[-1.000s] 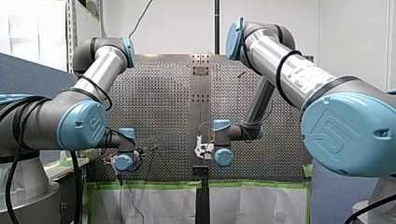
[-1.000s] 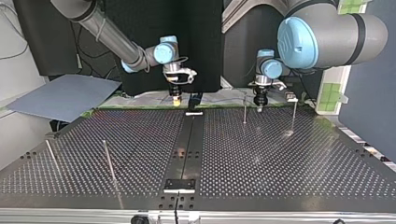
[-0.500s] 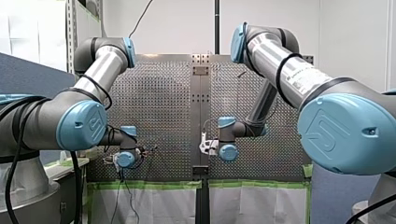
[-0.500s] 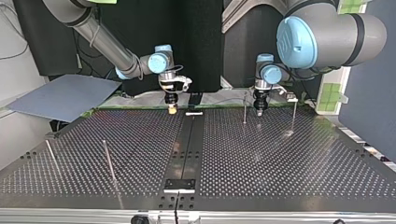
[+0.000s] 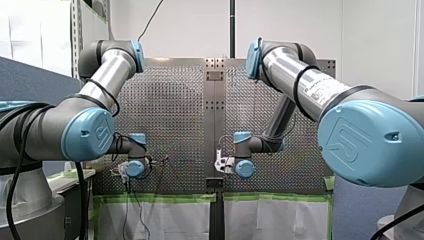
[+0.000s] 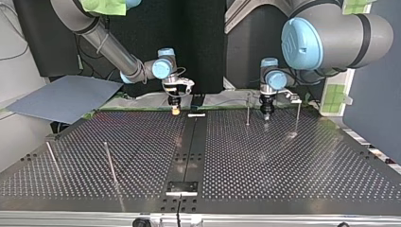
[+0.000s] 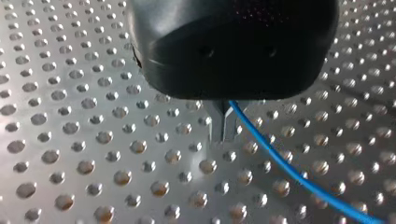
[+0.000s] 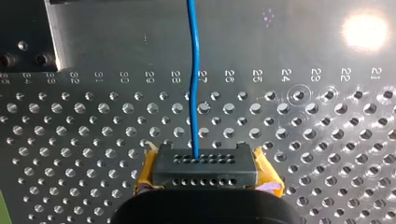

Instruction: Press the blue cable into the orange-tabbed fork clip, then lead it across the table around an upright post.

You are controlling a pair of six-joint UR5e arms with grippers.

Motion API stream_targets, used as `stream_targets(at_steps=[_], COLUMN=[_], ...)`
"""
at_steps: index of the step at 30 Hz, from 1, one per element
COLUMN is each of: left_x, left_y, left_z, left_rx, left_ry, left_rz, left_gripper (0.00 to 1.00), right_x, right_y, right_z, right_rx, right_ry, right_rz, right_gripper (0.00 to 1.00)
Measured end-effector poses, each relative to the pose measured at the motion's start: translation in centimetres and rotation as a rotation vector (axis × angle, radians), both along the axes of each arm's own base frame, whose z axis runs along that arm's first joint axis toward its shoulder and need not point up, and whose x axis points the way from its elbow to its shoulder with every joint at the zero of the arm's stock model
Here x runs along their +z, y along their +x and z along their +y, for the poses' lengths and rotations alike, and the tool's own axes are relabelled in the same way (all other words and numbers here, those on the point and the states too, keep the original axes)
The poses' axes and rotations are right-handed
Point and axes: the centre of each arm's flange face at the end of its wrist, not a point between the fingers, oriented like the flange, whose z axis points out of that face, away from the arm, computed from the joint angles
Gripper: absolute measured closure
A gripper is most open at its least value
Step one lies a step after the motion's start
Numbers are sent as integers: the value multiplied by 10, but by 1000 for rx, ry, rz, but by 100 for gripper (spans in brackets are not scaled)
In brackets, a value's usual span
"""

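Spanning the top view, the perforated surface (image 6: pixel 283 161) carries thin upright posts (image 6: pixel 248 109). My left tool (image 6: pixel 265 113) hangs low between two of them near the far edge, its metal fingers (image 7: pixel 217 123) pressed together on the blue cable (image 7: pixel 285 162), which trails away over the holes. My right tool (image 6: pixel 175 110), yellow-padded, pinches the same cable, which runs straight ahead from it.

My left gripper (image 6: pixel 266 115) and my right gripper (image 6: pixel 175 111) have sunk — slightly (top view)
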Motion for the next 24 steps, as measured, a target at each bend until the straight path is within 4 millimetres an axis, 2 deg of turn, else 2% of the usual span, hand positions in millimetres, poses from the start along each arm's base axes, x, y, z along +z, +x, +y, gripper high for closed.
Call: stream_targets(at_steps=[6, 7, 8, 9, 11, 12, 13, 24], left_x=[-2, -2, -3, -4, -5, -6, -6, -17], left_y=[0, -1, -1, -2, -4, -5, -6, -26], left_z=[3, 4, 4, 4, 3, 3, 2, -4], left_rx=[7, 6, 7, 6, 0, -4, -8, -65], left_ry=[13, 14, 14, 15, 17, 20, 23, 51], left_rz=[39, 46, 55, 63, 79, 87, 95, 183], left_gripper=[100, 86, 52, 52, 13, 13, 0, 0], right_x=[-1, -1, -1, -1, -1, -1, -1, -2], right_y=[-1, -2, -2, -2, -2, -2, -2, -3], right_z=[-1, -1, -2, -2, -2, -2, -2, -3], right_rx=[-1, -1, -1, -1, -1, -2, -1, -4], right_ry=[-1, -1, -1, -2, -3, -3, -3, -3], right_rz=[6, 6, 6, 6, 6, 6, 5, 6], right_gripper=[100, 100, 100, 100, 100, 100, 100, 100])
